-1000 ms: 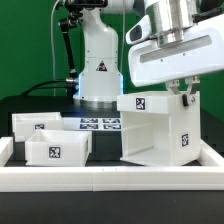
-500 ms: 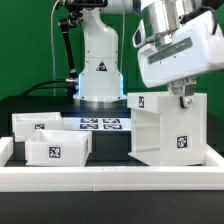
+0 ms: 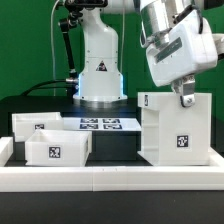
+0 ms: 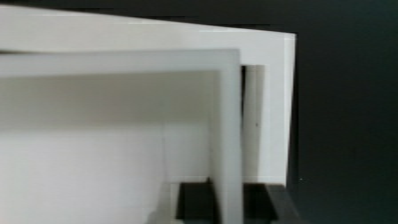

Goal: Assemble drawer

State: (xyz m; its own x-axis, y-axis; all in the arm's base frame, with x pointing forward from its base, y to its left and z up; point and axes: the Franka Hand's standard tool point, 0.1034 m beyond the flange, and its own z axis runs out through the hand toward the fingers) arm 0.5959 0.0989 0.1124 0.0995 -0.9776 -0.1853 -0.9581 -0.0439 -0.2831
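Exterior view, reading from its left. Two shallow white trays sit at the tabletop's (image 3: 112, 150) left end, close to the edge nearest the camera. The rear tray (image 3: 28, 123) stands a little behind and further left. The front tray (image 3: 58, 150) overlaps it in my line of sight, so I cannot tell whether they touch. Each shows a square black-and-white tag on its facing wall.

Middle: the marker board (image 3: 103, 125) lies flat toward the far edge, in front of the white robot base (image 3: 100, 70). A low white rail (image 3: 110, 181) runs along the near edge.

Right: the housing (image 3: 178, 132) stands upright at the near right corner, just behind the rail and well apart from the trays. It has one tag on the facing side and another high on the side toward the middle. I cannot tell whether its underside rests on the tabletop.

The jaws come down from above onto the housing's top edge. In the wrist view, dark pads (image 4: 267, 200) sit either side of a thin white wall, so the jaws are clenched on the housing.
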